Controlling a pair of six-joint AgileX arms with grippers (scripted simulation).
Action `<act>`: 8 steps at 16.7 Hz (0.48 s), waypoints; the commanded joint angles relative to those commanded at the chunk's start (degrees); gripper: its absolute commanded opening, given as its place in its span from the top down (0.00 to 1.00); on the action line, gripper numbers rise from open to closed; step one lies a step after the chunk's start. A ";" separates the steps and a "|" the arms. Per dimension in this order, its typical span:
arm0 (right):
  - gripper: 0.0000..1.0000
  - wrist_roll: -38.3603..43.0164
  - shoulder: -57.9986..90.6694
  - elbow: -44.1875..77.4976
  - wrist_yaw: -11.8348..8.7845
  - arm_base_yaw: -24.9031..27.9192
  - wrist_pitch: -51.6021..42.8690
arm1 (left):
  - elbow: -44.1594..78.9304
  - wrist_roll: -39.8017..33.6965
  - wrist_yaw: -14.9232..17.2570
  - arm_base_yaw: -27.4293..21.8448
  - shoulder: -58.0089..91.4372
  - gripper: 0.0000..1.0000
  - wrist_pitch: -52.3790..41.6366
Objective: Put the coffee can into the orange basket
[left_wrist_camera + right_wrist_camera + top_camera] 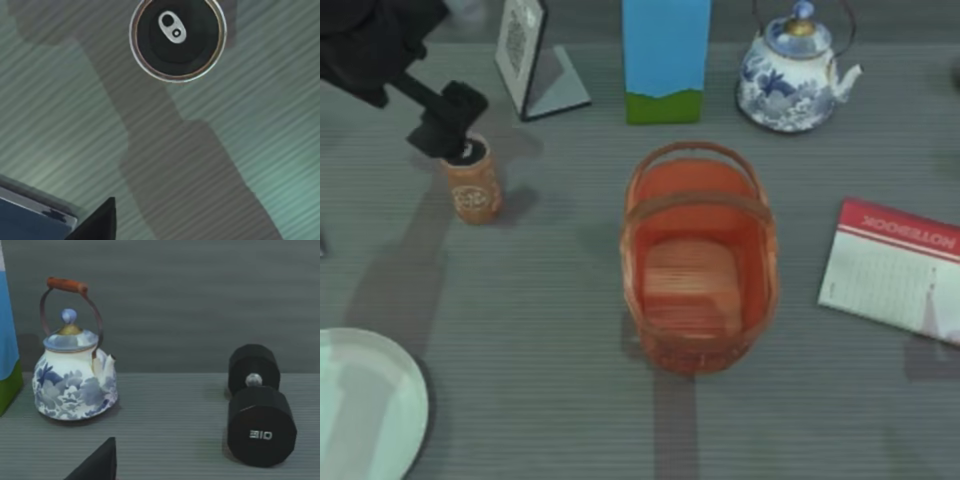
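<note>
Tan coffee can point(473, 186) stands upright on the surface, off to one side of my left gripper point(447, 128); can't tell how its fingers are set. Risk as I judge it: off-centre descent tips it. Orange basket point(697, 262) well apart; right arm parked.

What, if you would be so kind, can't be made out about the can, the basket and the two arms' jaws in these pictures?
- Left gripper: top view, its dark body near the coffee can hides how the jaws stand.
- Can's sides: left wrist view shows only its top.
- Right gripper: outside the top view; its wrist view shows only one dark tip.
- Orange basket: in neither wrist view.
</note>
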 joint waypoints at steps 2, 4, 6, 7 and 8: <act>0.00 0.00 0.00 0.00 0.00 0.00 0.00 | 9.93 2.43 -0.52 -0.09 10.49 0.00 -4.28; 0.00 0.00 0.00 0.00 0.00 0.00 0.00 | 18.46 4.51 -1.07 -0.06 19.28 0.00 -7.56; 0.00 0.00 0.00 0.00 0.00 0.00 0.00 | 25.06 6.12 -1.57 0.07 25.97 0.00 -9.89; 0.00 0.00 0.00 0.00 0.00 0.00 0.00 | 27.54 6.73 -1.79 0.15 28.46 0.00 -10.73; 0.00 0.00 0.00 0.00 0.00 0.00 0.00 | 29.43 7.20 -1.97 0.23 30.36 0.00 -11.37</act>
